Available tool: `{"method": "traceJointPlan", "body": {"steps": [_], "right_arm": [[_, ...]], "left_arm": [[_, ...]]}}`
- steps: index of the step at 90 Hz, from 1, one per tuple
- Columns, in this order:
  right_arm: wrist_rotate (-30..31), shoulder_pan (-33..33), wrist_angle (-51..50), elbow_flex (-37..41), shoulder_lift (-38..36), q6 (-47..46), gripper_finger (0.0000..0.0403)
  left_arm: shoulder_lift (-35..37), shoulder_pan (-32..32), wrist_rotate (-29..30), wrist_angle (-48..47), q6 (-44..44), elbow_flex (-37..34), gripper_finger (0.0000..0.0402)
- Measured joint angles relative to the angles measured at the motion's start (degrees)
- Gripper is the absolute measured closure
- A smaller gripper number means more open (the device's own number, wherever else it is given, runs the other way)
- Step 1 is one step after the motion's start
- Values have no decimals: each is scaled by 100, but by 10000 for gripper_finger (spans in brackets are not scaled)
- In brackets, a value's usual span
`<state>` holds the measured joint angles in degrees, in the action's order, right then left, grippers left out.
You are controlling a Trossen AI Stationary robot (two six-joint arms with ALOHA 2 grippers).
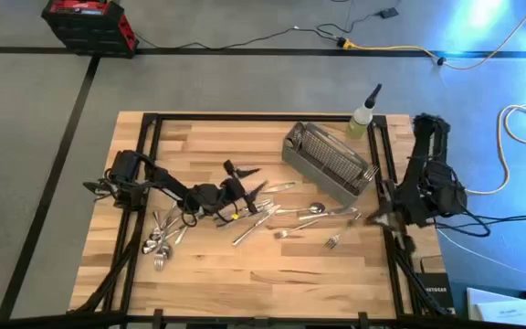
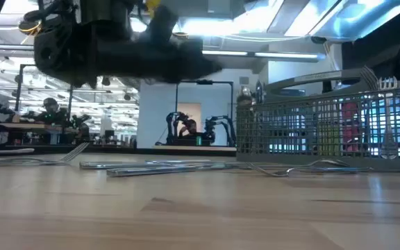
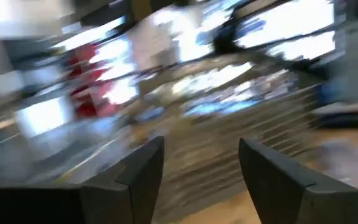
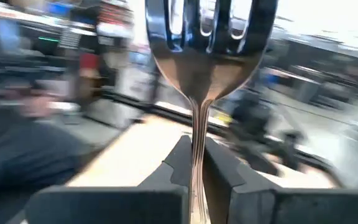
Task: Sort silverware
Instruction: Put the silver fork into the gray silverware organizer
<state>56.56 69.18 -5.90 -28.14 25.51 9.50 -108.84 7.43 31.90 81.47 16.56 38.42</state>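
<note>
Right gripper clamped on a fork at the table's right edge.

We note polished metal, its handle pinched between dark fingers, tines pointing away from the wrist. Loose silverware lies strewn mid-table on pale wood planks — long axes mixed. The gray mesh basket stands beside. The left gripper hovers over the scatter, fingers parted, empty.

Gray floor — red toolbox, cables.
</note>
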Motion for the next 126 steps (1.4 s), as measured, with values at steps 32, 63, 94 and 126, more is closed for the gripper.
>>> {"method": "traceJointPlan", "body": {"steps": [32,63,94,126], "right_arm": [[-1253,-2060,-432,-455,1287,-616,402],[-1660,-2921,-1055,-861,1467,-1187,402],[-2259,-3771,-989,-861,1606,-1205,402],[-2435,-3968,-753,-859,1590,-951,402]], "left_arm": [[-136,-151,-2115,-3438,104,2963,335],[-271,-208,-2293,-3774,173,3413,401],[-477,-267,-2530,-3842,-132,3777,402],[-817,-272,-2291,-4410,-90,4237,401]]}}
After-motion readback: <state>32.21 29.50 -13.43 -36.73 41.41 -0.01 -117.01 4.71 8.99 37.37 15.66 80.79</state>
